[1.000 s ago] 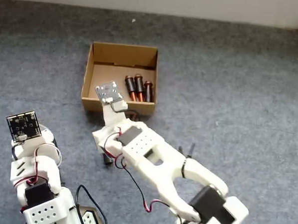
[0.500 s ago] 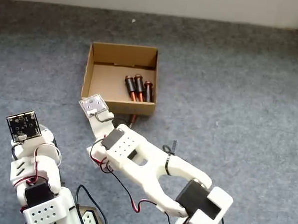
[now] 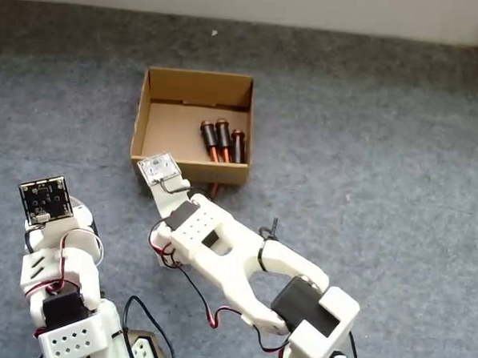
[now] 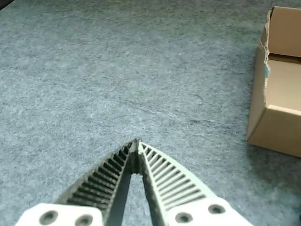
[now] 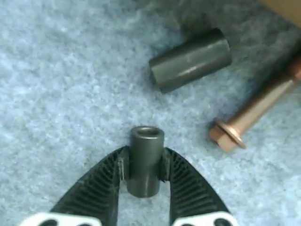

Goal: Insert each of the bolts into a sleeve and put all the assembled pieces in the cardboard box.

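Right gripper [image 5: 145,155] pinches a short dark-grey sleeve [image 5: 146,165], bore end showing, just outside the cardboard box [image 3: 198,76], near a second sleeve [image 5: 190,60] and a copper-coloured flanged bolt [image 5: 254,110]; left gripper [image 4: 136,143] pressed together, apart from box.

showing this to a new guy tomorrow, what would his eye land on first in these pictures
First, the dark sleeve clamped between the right arm's jaws over the grey carpet. Just beyond it a second sleeve and a copper bolt lie loose, in front of the cardboard box. Inside that box, three assembled pieces lie side by side near one side wall.
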